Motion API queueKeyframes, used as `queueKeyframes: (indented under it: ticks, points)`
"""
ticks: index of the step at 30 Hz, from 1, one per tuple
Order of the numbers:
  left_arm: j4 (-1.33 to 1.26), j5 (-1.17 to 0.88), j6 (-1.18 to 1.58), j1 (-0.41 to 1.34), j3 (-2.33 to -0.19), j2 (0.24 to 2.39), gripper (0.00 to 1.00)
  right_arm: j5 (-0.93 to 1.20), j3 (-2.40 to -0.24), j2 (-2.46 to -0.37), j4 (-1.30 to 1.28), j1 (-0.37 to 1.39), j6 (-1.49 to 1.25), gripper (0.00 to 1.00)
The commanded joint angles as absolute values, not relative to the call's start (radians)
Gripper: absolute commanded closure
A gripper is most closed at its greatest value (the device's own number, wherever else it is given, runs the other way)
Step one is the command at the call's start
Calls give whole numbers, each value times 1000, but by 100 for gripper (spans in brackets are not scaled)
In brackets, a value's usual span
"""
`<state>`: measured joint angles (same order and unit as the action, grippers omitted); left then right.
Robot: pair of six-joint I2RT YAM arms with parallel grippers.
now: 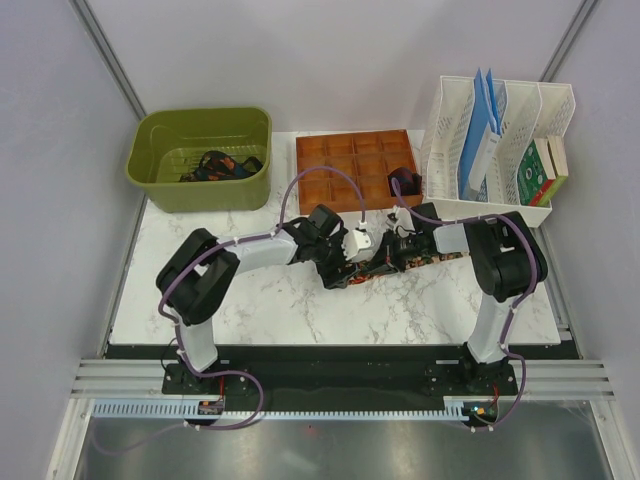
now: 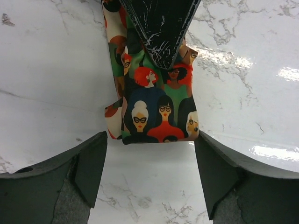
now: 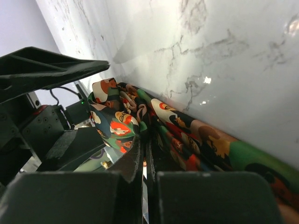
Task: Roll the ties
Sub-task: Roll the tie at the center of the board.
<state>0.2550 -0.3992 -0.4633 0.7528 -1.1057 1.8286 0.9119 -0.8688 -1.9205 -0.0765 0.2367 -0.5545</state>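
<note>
A tie [image 2: 159, 107] printed with cartoon faces in red, green and orange lies on the marble in the middle of the table [image 1: 375, 268]. Its folded end sits just ahead of my left gripper [image 2: 149, 144], whose jaws stand wide open on either side of it, touching nothing. My right gripper [image 3: 145, 140] is shut, and the tie [image 3: 201, 140] bunches at its tips. From the left wrist view, the right gripper's fingers [image 2: 161, 28] come down as a black wedge onto the fabric. Both grippers meet at mid-table, left gripper [image 1: 345, 262] and right gripper [image 1: 388, 260].
A green bin [image 1: 160, 170] at the back left holds more ties [image 1: 220, 165]. A brown divided tray [image 1: 340, 160] stands behind the grippers with a dark roll [image 1: 405, 183] in one cell. A white file rack [image 1: 450, 130] fills the back right.
</note>
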Motion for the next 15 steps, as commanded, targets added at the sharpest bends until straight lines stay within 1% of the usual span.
queueKeyframes:
  ticks: [1,5,10,13,14,15]
  points:
    - [235,-442,-515,753,-1167,1871,19,701,-862,-1904,-143,253,-500,100]
    - [244,-477,-506,756,-1190,1882,15,674,-831,-1913,-112,262,-555,100]
    - [261,-495,-523,759,-1235,1919,15,657,-827,-1956,-81,281,-620,100]
    - [284,-499,-534,765,-1272,1953,19,644,-822,-1957,-69,287,-646,100]
    - [287,-497,-535,767,-1281,1960,25,644,-818,-1954,-63,288,-653,100]
    - [294,-492,-540,765,-1293,1968,28,649,-810,-1951,-55,287,-661,100]
